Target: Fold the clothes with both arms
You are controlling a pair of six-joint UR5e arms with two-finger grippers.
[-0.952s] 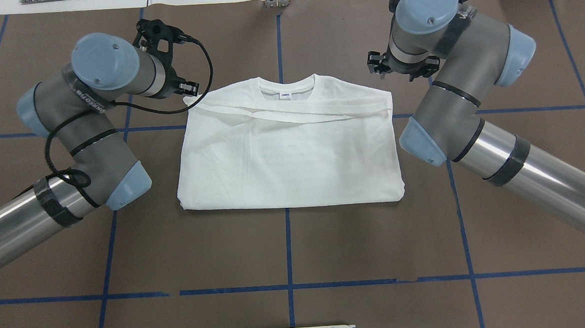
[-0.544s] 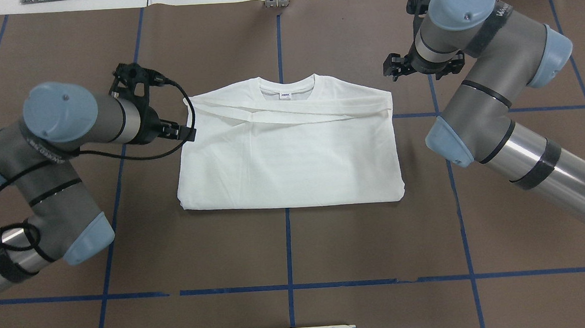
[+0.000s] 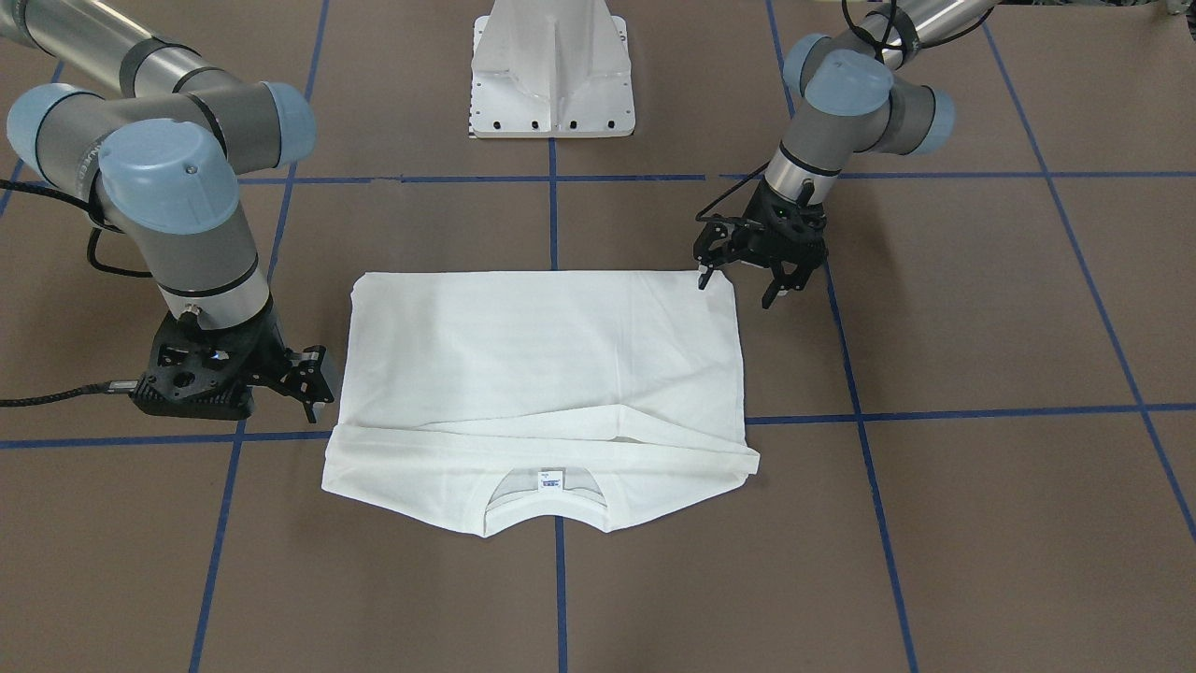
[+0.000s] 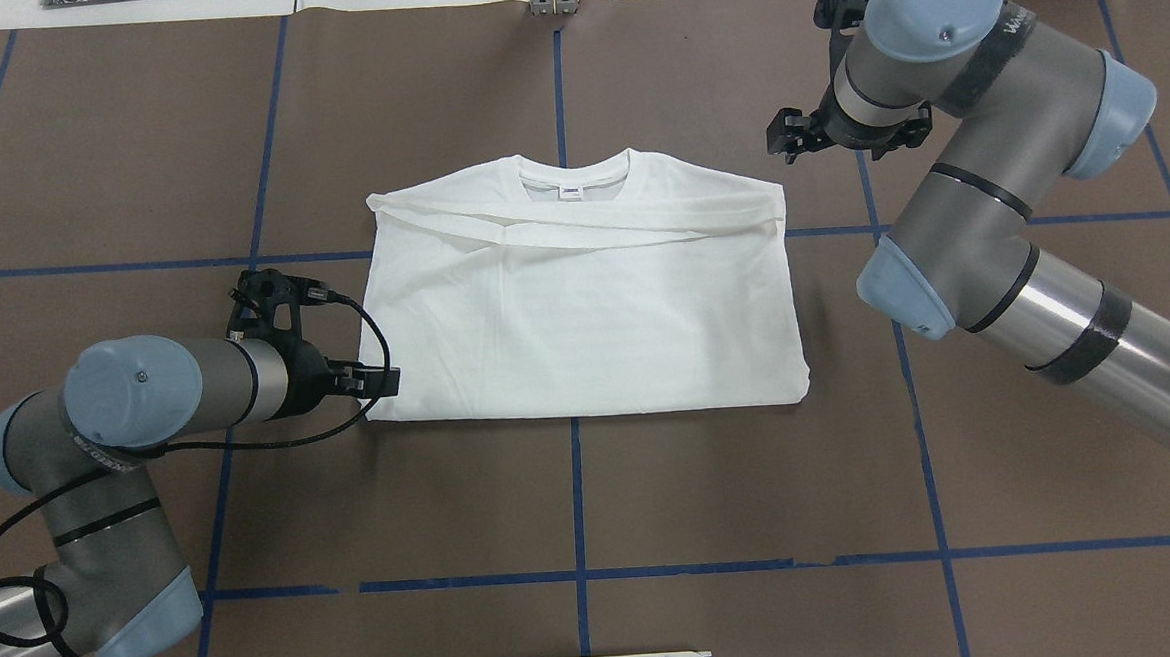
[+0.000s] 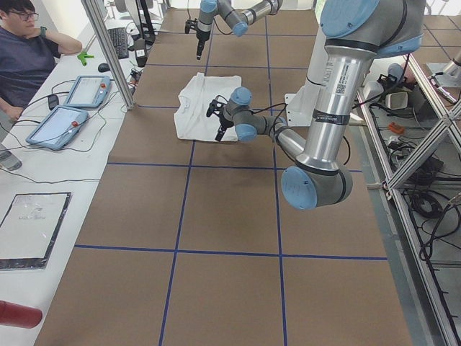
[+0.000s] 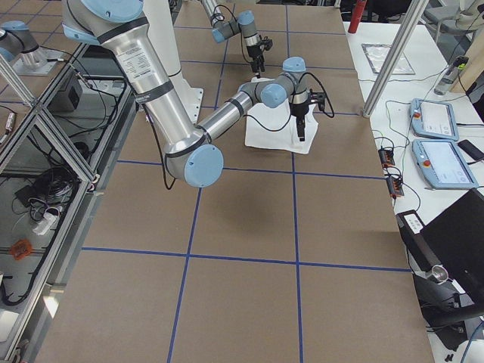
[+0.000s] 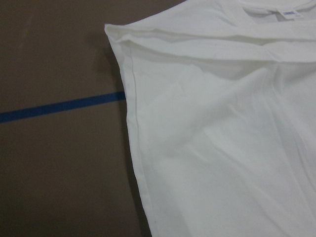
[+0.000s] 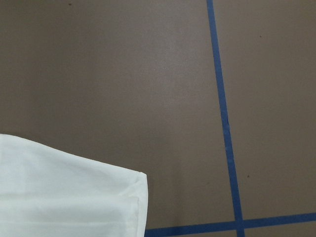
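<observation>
The clothes, one white shirt (image 4: 584, 309), lie folded into a rectangle on the brown table, collar and neck label at the far side, sleeves laid across below the collar. My left gripper (image 4: 379, 379) is open at the shirt's near-left corner, one finger over the hem in the front view, where the same left gripper (image 3: 738, 285) shows its fingers spread. My right gripper (image 4: 850, 139) hangs open, holding nothing, off the shirt's far-right corner; in the front view that right gripper (image 3: 313, 383) sits just beside the shirt (image 3: 542, 355) edge. The wrist views show only the shirt (image 7: 222, 148) (image 8: 64, 197) and table.
Blue tape lines (image 4: 575, 489) grid the brown table. The white pedestal base (image 3: 553, 84) stands at the robot's side. A person (image 5: 29, 50) sits at a side bench with tablets (image 5: 61, 126) beyond an aluminium post (image 5: 108, 50).
My left arm swung back toward the robot along the shirt's left edge, from the collar-side corner to the near-left corner. My right arm drew slightly outward to the right, then held.
</observation>
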